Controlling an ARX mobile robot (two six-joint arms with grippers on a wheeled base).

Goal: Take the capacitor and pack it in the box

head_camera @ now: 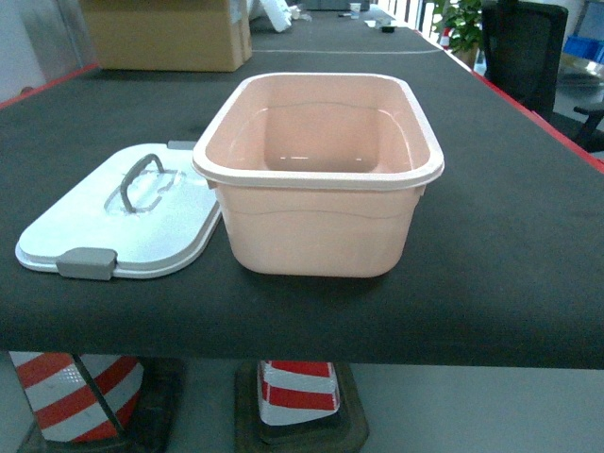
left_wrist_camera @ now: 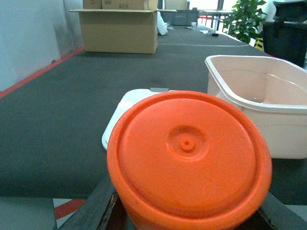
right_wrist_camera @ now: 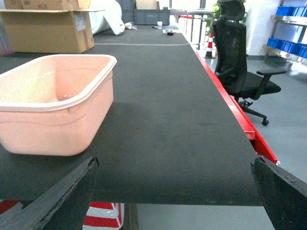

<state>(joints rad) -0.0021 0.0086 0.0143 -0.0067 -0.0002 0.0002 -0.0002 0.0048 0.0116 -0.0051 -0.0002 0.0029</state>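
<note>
The pink box stands open and empty in the middle of the black table, and its white lid with grey clips lies flat to its left. Neither gripper shows in the head view. In the left wrist view my left gripper is shut on the orange capacitor, whose round face fills the view just short of the table's near edge. Beyond it lie the lid and the box, to the right. My right gripper is open and holds nothing, near the front edge, with the box to its left.
A brown cardboard carton stands at the table's far left. A black office chair is beyond the table's red right edge. Red-and-white cones stand under the table. Blue bins are on a shelf at far right.
</note>
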